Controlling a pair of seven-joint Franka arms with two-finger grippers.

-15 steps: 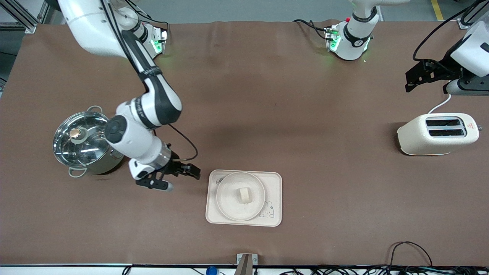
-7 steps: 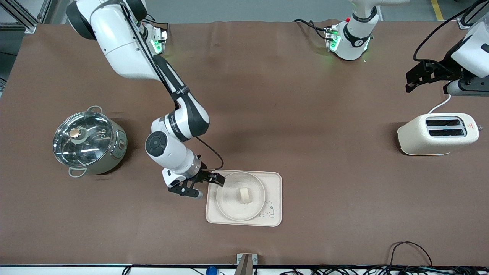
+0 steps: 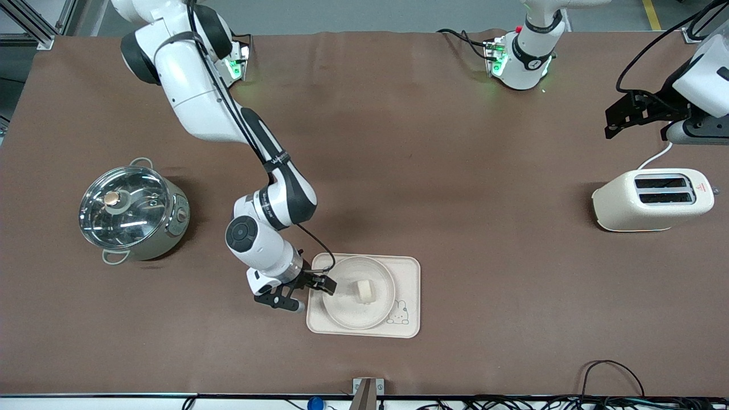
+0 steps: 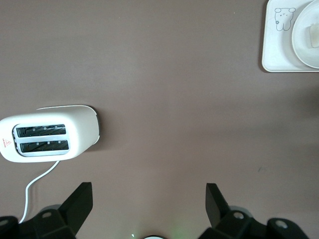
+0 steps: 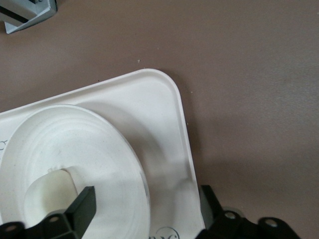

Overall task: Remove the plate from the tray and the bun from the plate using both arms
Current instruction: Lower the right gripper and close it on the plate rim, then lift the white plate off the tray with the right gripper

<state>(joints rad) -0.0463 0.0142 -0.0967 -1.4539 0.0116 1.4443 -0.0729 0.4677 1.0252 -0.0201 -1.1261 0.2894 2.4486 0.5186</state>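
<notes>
The cream tray (image 3: pixel 407 273) lies near the front edge of the table with the round plate (image 3: pixel 347 312) on it and the small bun (image 3: pixel 364 290) on the plate. My right gripper (image 3: pixel 312 295) is open and low at the tray's end toward the right arm. One finger is over the plate's rim and the other is outside the tray. In the right wrist view the plate's rim (image 5: pixel 134 174) and the tray's edge (image 5: pixel 182 149) lie between the fingers of the gripper (image 5: pixel 147 204), with the bun (image 5: pixel 47 191) beside one finger. My left gripper (image 3: pixel 618 119) waits open above the table near the toaster.
A steel pot with a glass lid (image 3: pixel 131 210) stands toward the right arm's end. A cream toaster (image 3: pixel 652 199) with a white cord stands toward the left arm's end, and it also shows in the left wrist view (image 4: pixel 50 138). Cables lie along the front edge.
My right arm has swung from beside the pot over to the tray, and its open gripper has come down at the plate's rim. The left arm has barely moved.
</notes>
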